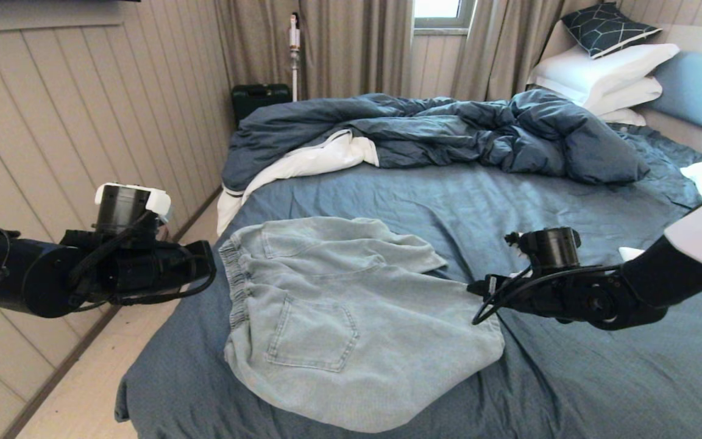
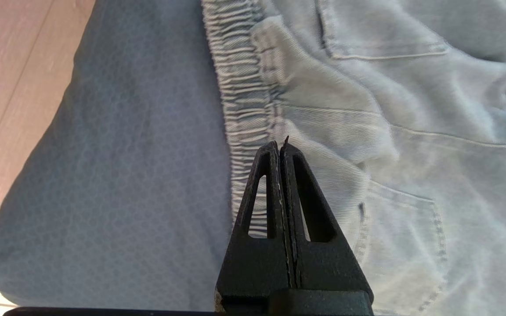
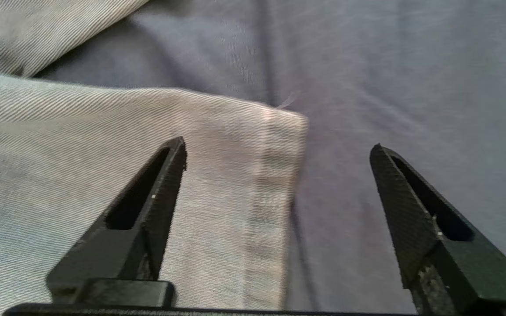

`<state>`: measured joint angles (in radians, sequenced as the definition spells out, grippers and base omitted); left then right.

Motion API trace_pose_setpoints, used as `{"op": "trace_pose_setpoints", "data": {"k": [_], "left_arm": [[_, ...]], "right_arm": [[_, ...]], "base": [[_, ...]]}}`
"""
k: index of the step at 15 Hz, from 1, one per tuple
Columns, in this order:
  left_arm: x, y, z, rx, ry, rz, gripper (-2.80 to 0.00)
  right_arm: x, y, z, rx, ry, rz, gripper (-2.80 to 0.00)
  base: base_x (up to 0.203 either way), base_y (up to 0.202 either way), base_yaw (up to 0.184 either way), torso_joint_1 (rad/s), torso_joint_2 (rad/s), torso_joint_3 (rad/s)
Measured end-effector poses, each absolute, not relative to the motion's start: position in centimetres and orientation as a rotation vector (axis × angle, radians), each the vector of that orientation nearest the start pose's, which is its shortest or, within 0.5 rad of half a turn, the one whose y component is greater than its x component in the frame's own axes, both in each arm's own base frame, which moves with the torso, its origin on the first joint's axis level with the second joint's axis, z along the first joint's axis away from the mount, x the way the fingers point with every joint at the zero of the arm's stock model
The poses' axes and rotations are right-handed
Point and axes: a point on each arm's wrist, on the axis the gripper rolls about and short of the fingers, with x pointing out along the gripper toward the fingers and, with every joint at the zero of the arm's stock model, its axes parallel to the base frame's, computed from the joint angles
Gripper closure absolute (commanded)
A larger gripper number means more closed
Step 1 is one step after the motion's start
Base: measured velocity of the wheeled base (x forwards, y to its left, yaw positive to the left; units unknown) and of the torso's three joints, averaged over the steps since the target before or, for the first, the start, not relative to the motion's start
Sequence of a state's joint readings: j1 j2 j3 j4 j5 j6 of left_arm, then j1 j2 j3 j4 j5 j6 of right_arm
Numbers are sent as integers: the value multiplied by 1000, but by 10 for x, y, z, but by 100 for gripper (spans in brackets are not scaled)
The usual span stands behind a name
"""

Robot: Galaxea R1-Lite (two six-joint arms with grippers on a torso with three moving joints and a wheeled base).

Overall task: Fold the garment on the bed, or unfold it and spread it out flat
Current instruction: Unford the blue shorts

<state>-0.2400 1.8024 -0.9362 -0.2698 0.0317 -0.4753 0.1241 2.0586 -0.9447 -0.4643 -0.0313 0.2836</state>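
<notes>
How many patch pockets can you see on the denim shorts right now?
2 on the garment: one patch pocket nearer the robot, another pocket on the far half, partly creased. Any underneath are hidden.

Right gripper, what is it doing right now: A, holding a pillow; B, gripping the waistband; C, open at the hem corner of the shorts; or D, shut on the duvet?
C: the right gripper has its fingers spread wide, straddling the hem corner of the shorts without pinching it.

Rumpled duvet (image 1: 448, 131), green case (image 1: 259, 97) on floor, beige curtains (image 1: 351, 46).
</notes>
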Motion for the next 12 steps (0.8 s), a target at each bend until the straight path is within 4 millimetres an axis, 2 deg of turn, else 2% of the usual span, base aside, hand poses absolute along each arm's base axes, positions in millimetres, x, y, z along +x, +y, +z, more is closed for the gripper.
{"op": "trace_pose_setpoints", "data": {"k": [5, 6, 12], "left_arm": [[314, -76, 144, -378, 641, -54, 0], [314, -76, 143, -376, 645, -54, 0], [314, -76, 140, -377, 655, -50, 0]], "right_arm": [[367, 57, 69, 213, 682, 22, -280], [368, 59, 68, 211, 685, 26, 0], [373, 69, 66, 202, 684, 46, 0]], "base": [[0, 0, 0, 0, 0, 0], [0, 0, 0, 0, 0, 0], [0, 0, 0, 0, 0, 0]]}}
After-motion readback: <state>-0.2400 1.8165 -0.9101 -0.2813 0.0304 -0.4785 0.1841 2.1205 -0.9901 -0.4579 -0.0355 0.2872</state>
